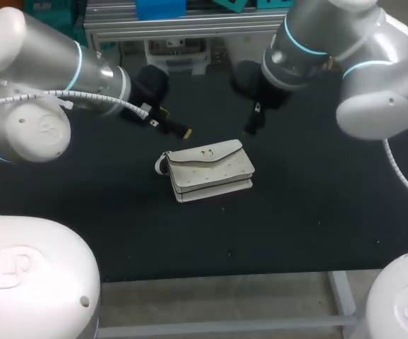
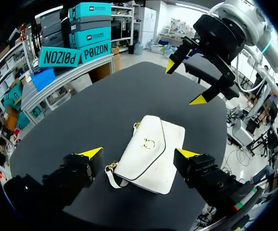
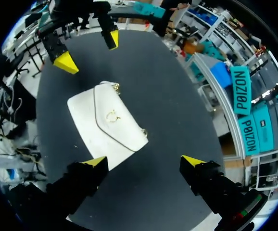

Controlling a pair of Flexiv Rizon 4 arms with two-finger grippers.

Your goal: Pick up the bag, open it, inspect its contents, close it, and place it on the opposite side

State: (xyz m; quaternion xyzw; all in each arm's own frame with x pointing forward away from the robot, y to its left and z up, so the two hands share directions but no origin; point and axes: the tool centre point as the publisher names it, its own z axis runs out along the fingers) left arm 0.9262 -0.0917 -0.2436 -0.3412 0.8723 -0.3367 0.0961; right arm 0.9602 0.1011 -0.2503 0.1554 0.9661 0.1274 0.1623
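While neither tool touches anything, I read this as pre-grasp, pick not started; left tool (image 1: 170,127) has its fingers spread wide and holds nothing, just up-left of frame centre in the head view; right tool (image 1: 253,119) is also spread and empty, just up-right of centre; they flank the bag (image 1: 211,169) from its far edge, probably so one can pin the body while the other works the flap (image 1: 207,157); in the left wrist view the bag sits framed between that tool's own fingers but apart from them, which suggests a straddle grip is lined up; bag lies flat mid-frame on the dark table (image 1: 317,212), flap shut, gold clasp (image 1: 205,152) facing up, strap ring (image 1: 162,166) at its left end; clasp up means no flipping needed before opening.
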